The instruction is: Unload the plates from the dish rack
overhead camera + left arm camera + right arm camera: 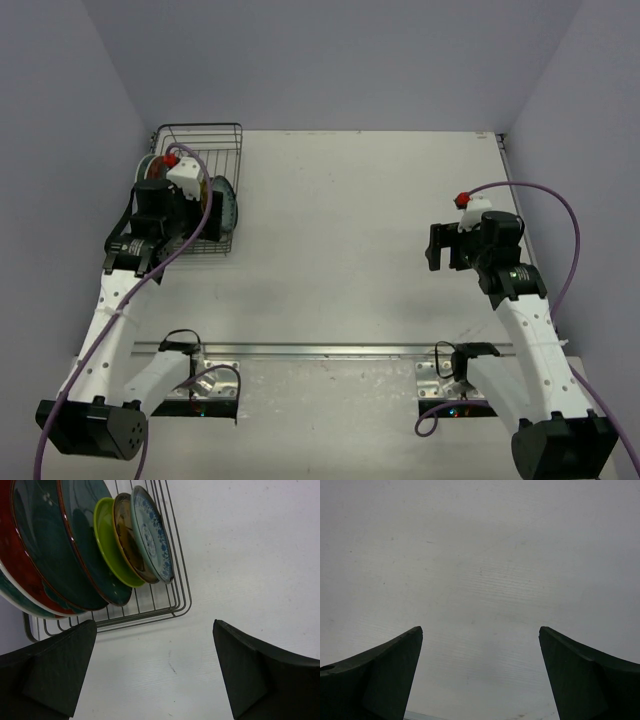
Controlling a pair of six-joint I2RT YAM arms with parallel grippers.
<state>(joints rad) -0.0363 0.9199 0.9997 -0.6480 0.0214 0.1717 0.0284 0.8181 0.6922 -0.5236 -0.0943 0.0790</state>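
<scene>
The grey wire dish rack [205,140] [150,609] stands at the table's far left. Several plates stand on edge in it: large red ones with teal faces [35,555], a lime-green one [107,547], a yellow-brown patterned one [126,537] and a bluish patterned one [152,535] [227,205]. My left gripper [185,225] [155,627] hovers at the rack's near end, open and holding nothing, with bare table between its fingers. My right gripper [438,246] [480,630] is far from the rack on the right, open over bare table.
Purple-grey walls close in the table at the left, back and right. A metal rail [330,350] runs across the near edge between the arm bases. A purple cable [560,215] loops off the right arm.
</scene>
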